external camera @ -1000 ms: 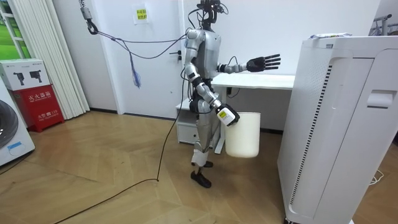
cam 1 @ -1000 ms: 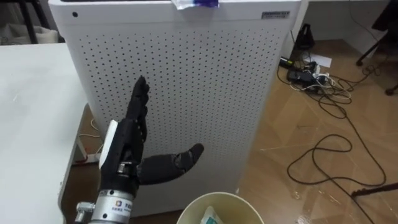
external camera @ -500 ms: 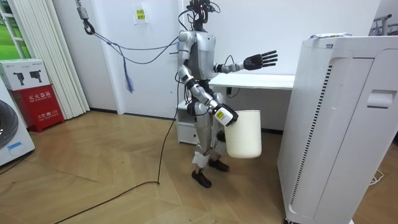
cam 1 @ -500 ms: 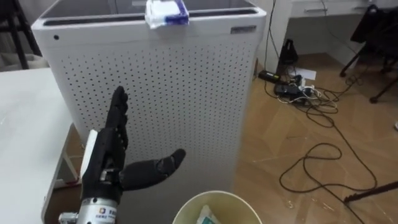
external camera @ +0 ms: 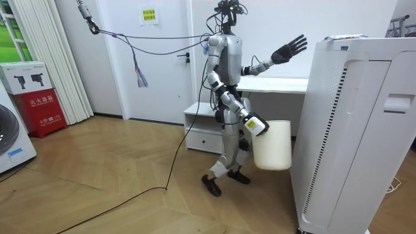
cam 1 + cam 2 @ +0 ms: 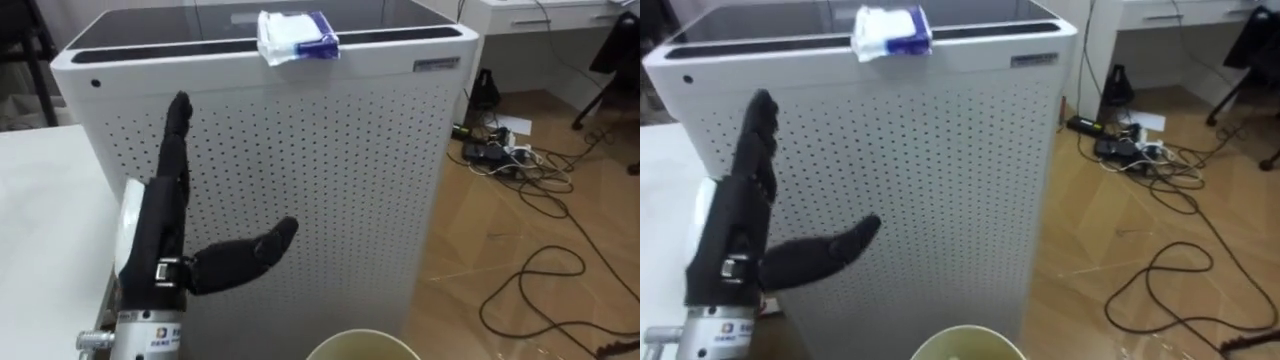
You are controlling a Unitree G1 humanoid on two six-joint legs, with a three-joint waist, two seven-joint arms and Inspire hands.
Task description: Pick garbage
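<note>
A crumpled white and blue wrapper [image 6: 297,35] lies on the top front edge of a tall white perforated appliance [image 6: 330,170]. My left hand [image 6: 165,250] is raised in front of the appliance's face, below and to the left of the wrapper. It is open, with straight fingers, the thumb spread, and nothing in it. The room view has it lifted [image 5: 290,49] towards the appliance. A white bin [image 5: 273,144] hangs at my right hand [image 5: 255,125] by my hip, and the fingers there are hidden. The bin's rim [image 6: 365,343] shows at the bottom edge.
A white table [image 6: 40,230] stands to my left, close to the appliance. Black cables and a power strip [image 6: 520,150] lie on the wooden floor to the right. A low white cabinet [image 5: 205,127] stands behind me in the room view.
I have stepped closer to the appliance with the bin. My left hand has risen higher, its fingertips nearer the appliance's top. The wrapper has not moved.
</note>
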